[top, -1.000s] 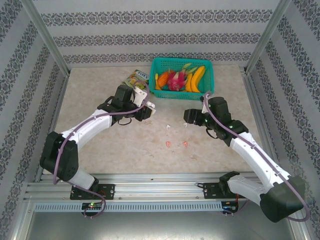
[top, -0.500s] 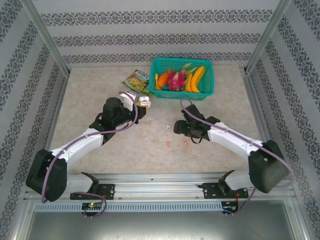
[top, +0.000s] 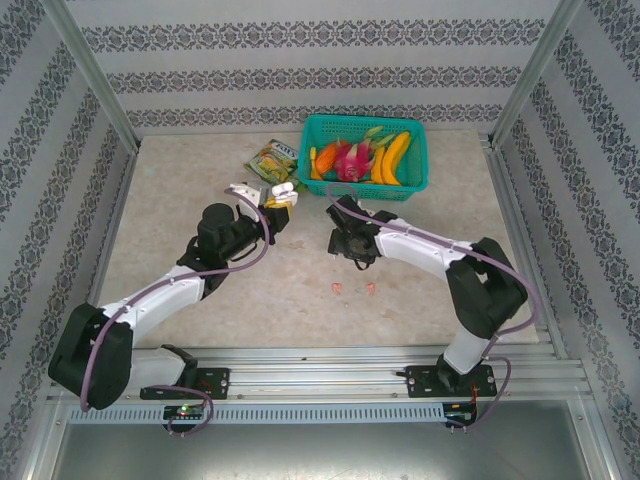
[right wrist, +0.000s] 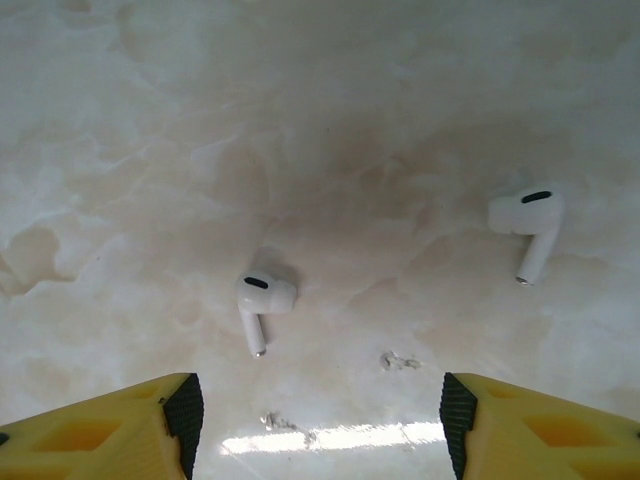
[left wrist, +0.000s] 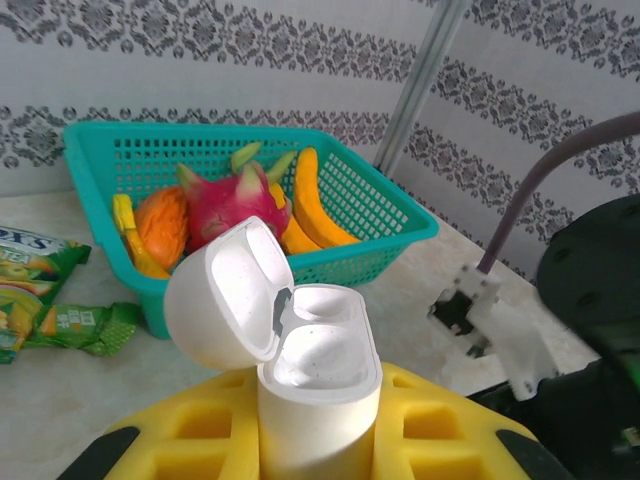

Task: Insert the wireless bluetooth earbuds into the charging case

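Right pincer (right wrist: 320, 420) shifted left, jaws spread above two white earbuds (right wrist: 262, 295).

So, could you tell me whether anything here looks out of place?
Nothing damaged, but two white plastic earbuds and two pink-red earbuds lie scattered loose on the beige marble table, outside the open white charging case.

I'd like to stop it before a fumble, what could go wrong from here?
The right gripper hangs open over two white earbuds lying flat on the smooth table; closing could flick the nearer earbud away instead of pinching it. The left gripper clamps the open case only at its lower part, so pressing an earbud in might tilt it.
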Controlling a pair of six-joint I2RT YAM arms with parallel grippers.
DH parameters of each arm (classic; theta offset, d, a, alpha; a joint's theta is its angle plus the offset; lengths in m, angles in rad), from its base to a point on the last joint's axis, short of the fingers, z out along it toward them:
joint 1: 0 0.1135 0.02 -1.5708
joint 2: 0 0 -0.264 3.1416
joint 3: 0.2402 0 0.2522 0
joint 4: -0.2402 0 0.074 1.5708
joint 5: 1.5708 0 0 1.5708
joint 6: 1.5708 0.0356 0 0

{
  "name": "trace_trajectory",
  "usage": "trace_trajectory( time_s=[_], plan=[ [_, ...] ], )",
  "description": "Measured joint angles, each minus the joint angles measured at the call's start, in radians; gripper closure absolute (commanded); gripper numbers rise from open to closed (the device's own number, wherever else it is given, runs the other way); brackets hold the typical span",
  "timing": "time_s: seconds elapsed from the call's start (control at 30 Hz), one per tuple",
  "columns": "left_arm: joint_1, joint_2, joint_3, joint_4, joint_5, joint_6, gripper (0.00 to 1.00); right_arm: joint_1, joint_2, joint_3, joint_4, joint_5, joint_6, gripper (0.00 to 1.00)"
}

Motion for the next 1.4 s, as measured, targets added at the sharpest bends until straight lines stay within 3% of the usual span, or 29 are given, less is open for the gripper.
trace_trajectory(
  time_s=[0.73,1.4],
  plan=[
    [0.0,-0.06,-0.051,0.034,-0.061,-0.013,1.0,0.036,0.234,0.192,-0.093,0.074,0.152,0.42],
    [0.0,-0.088,-0.068,0.034,-0.064,-0.012,1.0,0.049,0.286,0.209,-0.097,0.073,0.163,0.51]
  ],
)
